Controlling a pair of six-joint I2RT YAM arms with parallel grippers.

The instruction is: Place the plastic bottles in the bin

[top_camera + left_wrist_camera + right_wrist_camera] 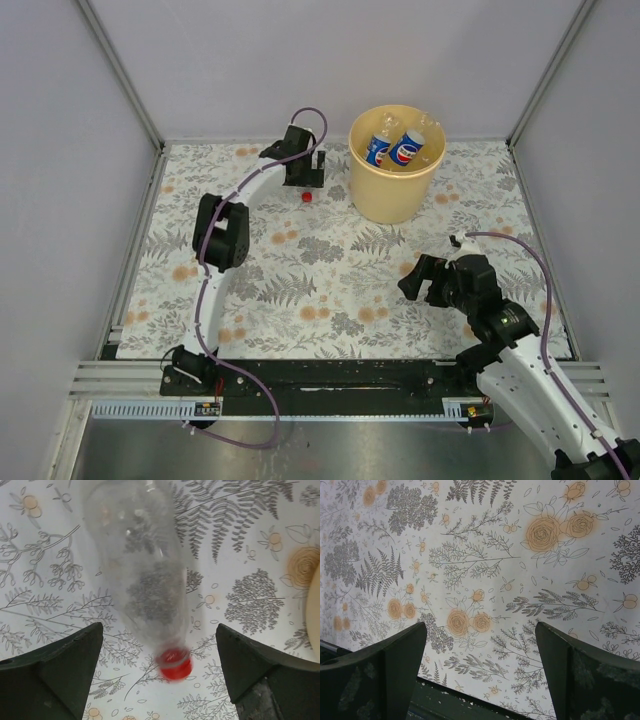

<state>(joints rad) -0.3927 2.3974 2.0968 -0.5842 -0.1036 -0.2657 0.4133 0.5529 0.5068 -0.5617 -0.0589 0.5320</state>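
The left hand hangs low over the far side of the surface, just left of the bin, with its fingers spread wide. From its wrist camera, a clear bottle lies in the gap between them. It touches neither finger, and open cloth shows on both sides of it. The bottle lies lengthwise away from the hand, its red cap nearest the hand and its body running out ahead. It looks smeared and soft-edged in that view, so I cannot tell whether it rests flat on the surface. From above, only the red cap is plain to see, just below the hand. The clear body is hidden behind the hand.

The bin stands just to the right of that hand, and a sliver of its pale wall shows at the edge of the wrist view. Inside it, two blue-labelled bottles lean side by side, with something clear beside them that I cannot make out.

The right hand is well apart from all this, over the near right part of the surface. It too is spread wide, with only the flowered cloth between its fingers, and it holds nothing.
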